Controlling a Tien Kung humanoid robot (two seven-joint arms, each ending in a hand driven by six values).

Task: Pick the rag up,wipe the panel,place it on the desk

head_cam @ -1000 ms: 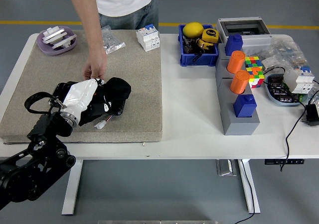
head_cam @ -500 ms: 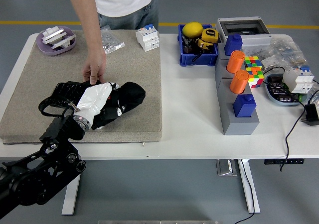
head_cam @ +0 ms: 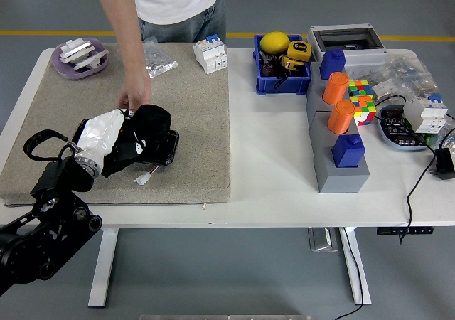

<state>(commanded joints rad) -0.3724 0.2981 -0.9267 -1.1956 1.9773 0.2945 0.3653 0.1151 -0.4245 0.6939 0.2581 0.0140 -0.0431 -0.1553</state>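
The left robot hand grasps the black rag, bunched at its three o'clock atop the panel; a person's hand steadies it at twelve.

The rag is soft black cloth, matt and crumpled. Under it the mat looks like rough beige felt. The white surface is smooth, faintly glossy. At two o'clock, orange cylinders look like smooth plastic.

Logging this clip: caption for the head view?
Left robot hand presses black rag on panel while person's hand steadies it.
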